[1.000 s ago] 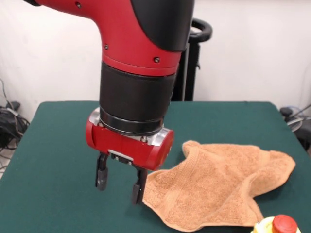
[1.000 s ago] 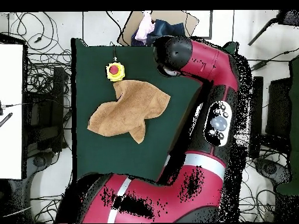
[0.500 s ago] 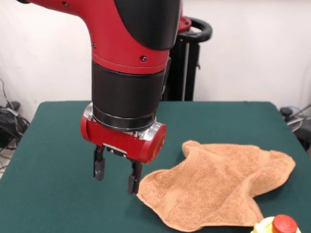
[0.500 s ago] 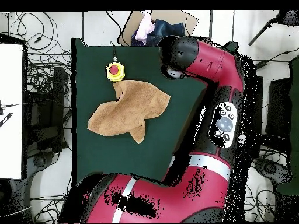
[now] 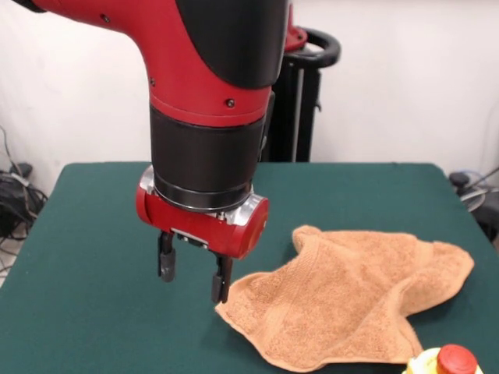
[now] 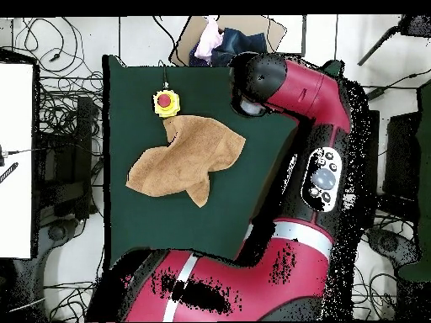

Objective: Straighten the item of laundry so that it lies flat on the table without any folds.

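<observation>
The item of laundry [image 5: 351, 300] is an orange-tan terry towel, rumpled, with raised folds and an uneven outline, on the right half of the green table [image 5: 86, 257]. My gripper [image 5: 193, 279] hangs open just left of the towel's near-left corner, with nothing between its fingers. Its nearer fingertip [image 5: 221, 292] stands right above that corner. In the overhead view the towel [image 6: 189, 160] lies on the table [image 6: 151, 227], and the arm's black end cap [image 6: 257, 80] hides the gripper.
A yellow object with a red cap [image 5: 446, 362] sits at the table's near-right edge, touching the towel's border; it also shows in the overhead view [image 6: 167, 103]. A black stand [image 5: 312, 93] rises behind the table. Cables [image 5: 15, 195] lie off the left side.
The gripper shifted slightly back toward my base. The towel's near-left corner has not moved. The gripper stayed open.
</observation>
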Controlling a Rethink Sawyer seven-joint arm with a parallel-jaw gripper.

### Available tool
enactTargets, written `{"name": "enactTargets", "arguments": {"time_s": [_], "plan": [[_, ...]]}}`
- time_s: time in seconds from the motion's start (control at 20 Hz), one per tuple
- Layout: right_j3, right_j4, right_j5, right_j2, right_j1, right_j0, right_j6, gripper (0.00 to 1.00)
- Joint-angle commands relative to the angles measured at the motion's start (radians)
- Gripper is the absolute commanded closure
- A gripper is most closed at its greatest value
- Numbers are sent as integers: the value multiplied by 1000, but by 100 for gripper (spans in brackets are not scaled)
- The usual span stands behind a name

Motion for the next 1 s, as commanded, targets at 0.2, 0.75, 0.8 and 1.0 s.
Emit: {"name": "enactTargets", "arguments": {"time_s": [0.2,0.75,0.8,1.0], "plan": [[63,-17,5,104,57,11,76,0],[57,-19,-87,94,102,41,130,0],[58,-18,-94,94,105,44,136,0],[70,-13,-119,91,107,55,151,0]]}}
